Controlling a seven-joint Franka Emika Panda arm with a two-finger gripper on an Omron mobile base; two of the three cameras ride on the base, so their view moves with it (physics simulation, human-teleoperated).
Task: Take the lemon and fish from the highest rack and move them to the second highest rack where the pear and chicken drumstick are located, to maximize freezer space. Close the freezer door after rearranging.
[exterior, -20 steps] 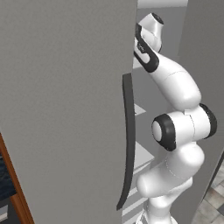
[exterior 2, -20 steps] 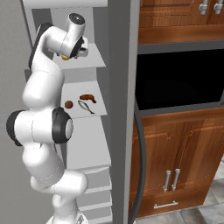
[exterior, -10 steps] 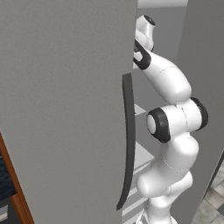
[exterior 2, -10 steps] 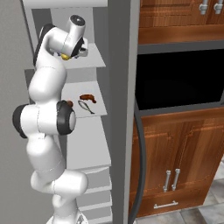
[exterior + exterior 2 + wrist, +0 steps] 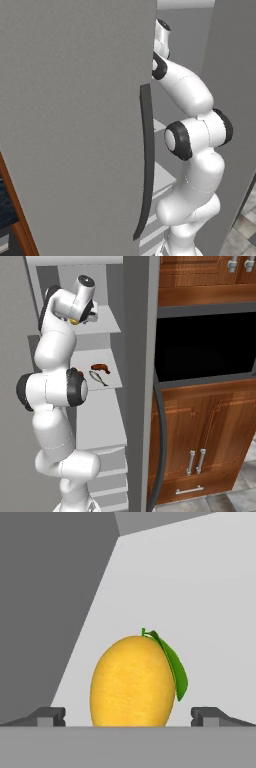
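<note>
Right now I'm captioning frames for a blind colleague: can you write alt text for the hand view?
A yellow lemon with a green leaf sits on a pale grey shelf, centred between the tips of the open end effector. A darker grey wall rises on the left.

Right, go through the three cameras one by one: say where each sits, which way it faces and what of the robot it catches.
Left base view: behind the arm, to its left, facing the freezer door and its black handle; the white arm rises at right.
Right base view: behind, to the right, facing the open freezer's racks, with the fish on the second highest; arm at left.
Hand view: on the hand, looking along the open jaws at the lemon.
Shared: both base views show the arm reaching up to the highest rack.
</note>
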